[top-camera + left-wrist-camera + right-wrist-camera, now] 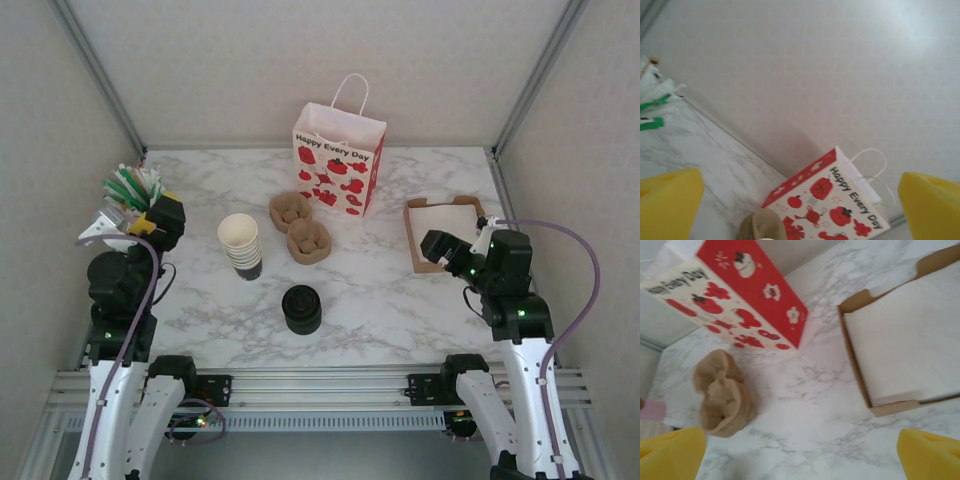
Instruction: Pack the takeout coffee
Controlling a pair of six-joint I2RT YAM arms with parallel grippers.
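The left jaws stand wide apart with nothing between them. Their yellow pads [669,205] frame the lower corner of the red-and-white gift bag [827,205], with a brown pulp carrier [760,226] at the bottom edge of that view. The right jaws are likewise spread and empty. Their pads [927,455] hang over bare marble worktop [805,405], between the two carriers [722,397] and the cardboard box of white napkins [900,347]. From above, a stack of open white-rimmed cups [240,243] stands nearer the left arm [120,285]. A squat black stack of lids [302,308] sits near the front middle, well apart from both arms, and the right arm [512,290] is beside the box. Where the takeout coffee itself stands, a single lidded cup, I cannot tell from these views. Neither pair of jaws touches a cup or a lid.
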